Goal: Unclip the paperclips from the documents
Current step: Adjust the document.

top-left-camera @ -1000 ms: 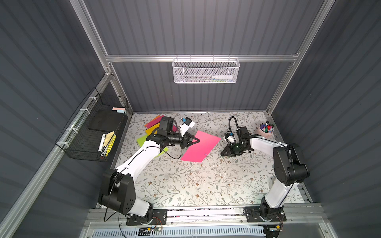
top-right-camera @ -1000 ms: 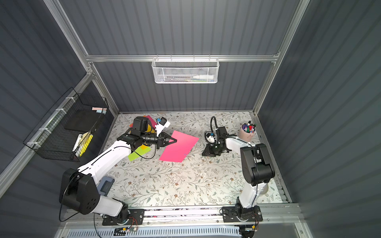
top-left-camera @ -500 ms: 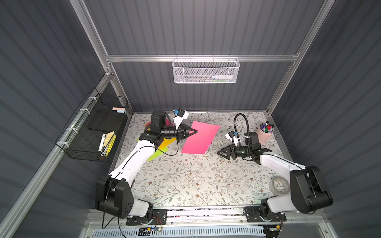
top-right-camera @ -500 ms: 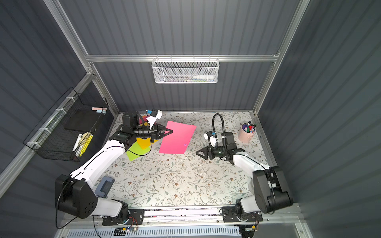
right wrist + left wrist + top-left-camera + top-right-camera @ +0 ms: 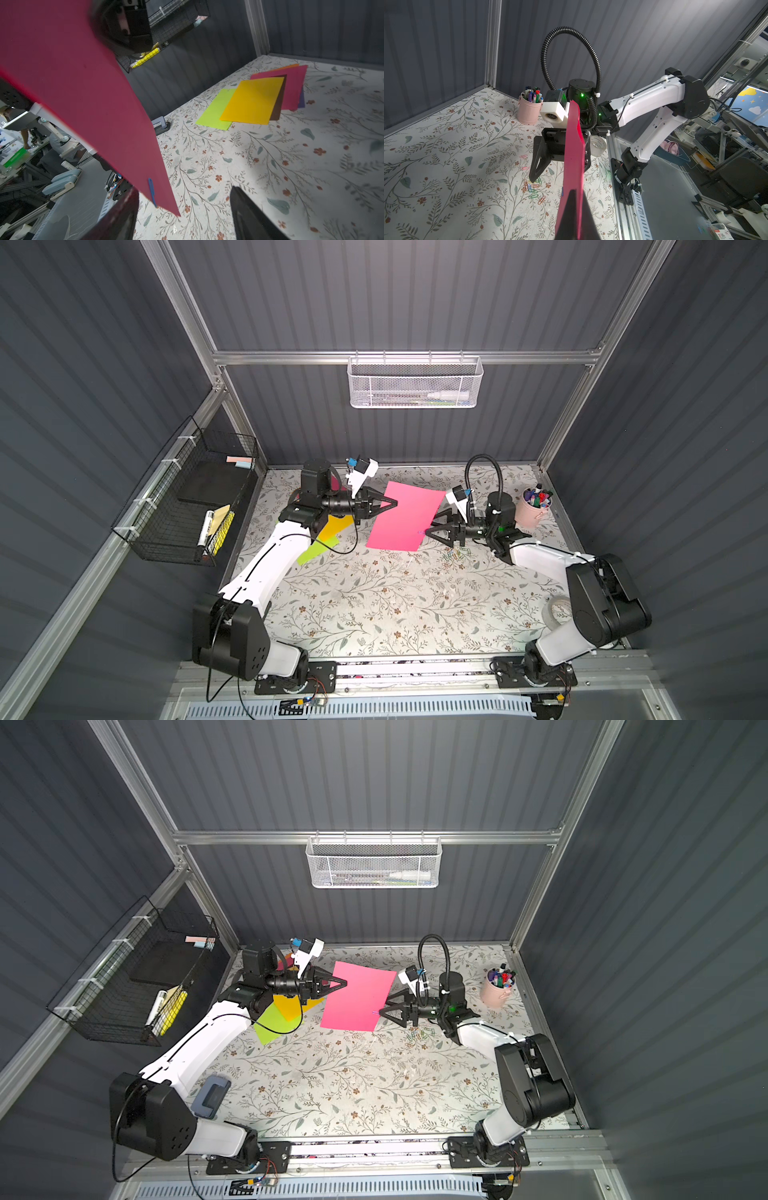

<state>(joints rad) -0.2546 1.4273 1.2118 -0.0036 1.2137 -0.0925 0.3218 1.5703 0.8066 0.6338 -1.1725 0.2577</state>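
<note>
The left gripper [image 5: 394, 502] pinches the pink sheet [image 5: 405, 518] by its edge, clear of the table [image 5: 374, 605]. The right gripper [image 5: 430, 526] has its jaws spread, and the sheet's corner with a blue paperclip [image 5: 152, 192] sits between them. Loose paperclips [image 5: 532, 188] lie beneath. A far red label [image 5: 721, 234] possibly reads "3".

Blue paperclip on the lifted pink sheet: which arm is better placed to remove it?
Right: the right gripper is open beside the small blue wire paperclip; the left gripper holds the magenta paper sheet.
</note>
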